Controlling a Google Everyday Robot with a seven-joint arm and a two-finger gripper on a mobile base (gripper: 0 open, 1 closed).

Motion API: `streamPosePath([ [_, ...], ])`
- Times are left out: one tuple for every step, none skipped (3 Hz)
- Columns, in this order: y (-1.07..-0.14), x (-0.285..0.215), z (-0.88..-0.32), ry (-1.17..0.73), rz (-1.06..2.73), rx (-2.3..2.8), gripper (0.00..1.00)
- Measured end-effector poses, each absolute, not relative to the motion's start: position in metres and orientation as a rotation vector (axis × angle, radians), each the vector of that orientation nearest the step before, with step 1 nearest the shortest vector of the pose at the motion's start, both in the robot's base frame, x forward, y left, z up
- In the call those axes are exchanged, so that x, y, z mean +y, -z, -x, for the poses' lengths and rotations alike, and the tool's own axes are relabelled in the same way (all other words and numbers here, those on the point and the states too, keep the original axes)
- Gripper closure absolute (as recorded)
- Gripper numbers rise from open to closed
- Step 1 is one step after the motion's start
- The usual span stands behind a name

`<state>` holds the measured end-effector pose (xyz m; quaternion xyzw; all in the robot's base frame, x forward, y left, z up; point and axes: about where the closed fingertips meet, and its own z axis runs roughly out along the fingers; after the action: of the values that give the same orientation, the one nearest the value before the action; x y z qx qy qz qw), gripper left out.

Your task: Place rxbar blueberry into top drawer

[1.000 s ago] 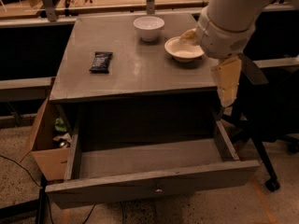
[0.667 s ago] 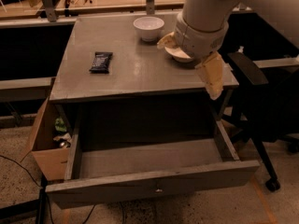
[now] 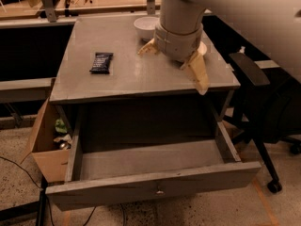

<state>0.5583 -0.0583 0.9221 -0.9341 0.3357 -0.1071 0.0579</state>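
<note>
At the far left a brown cardboard box (image 3: 42,147) stands open on the floor, just below the left edge of the grey wooden tabletop (image 3: 131,76). A green scrap (image 3: 60,125) and other small bits lie inside it, too dim to name.

On the left half of the tabletop lies the rxbar blueberry (image 3: 101,62), a small flat bar in a black wrapper with lines of white text. It is well apart from everything else on the surface.

Below, the top drawer (image 3: 155,185), wide, shallow and of grey wood, is pulled out toward the camera. Its flat front panel carries a small metal knob (image 3: 160,191) at centre. The bar is on the tabletop, not in the drawer.

Toward the back of the tabletop, right of centre, sits a round white bowl (image 3: 145,26). It is partly covered by the robot's pale grey arm (image 3: 181,18), which comes down from the upper right.

The pincer (image 3: 171,72) hangs over the right half of the tabletop, released, its two tan fingers (image 3: 197,74) splayed wide with nothing between them. The right finger points down past the front edge. A pale sliver (image 3: 202,48) at the arm's right side seems to be a second dish.

Furthest right stands a black office chair (image 3: 247,69)
</note>
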Motion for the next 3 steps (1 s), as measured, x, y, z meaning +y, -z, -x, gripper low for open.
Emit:
streamPosePath([
  [-0.922,-0.057,-0.561,0.341,2.831,1.012,0.00],
  [-0.923,-0.053,-0.571,0.393,2.843,0.978,0.00],
  [-0.928,-0.034,-0.601,0.490,2.889,0.797,0.00],
])
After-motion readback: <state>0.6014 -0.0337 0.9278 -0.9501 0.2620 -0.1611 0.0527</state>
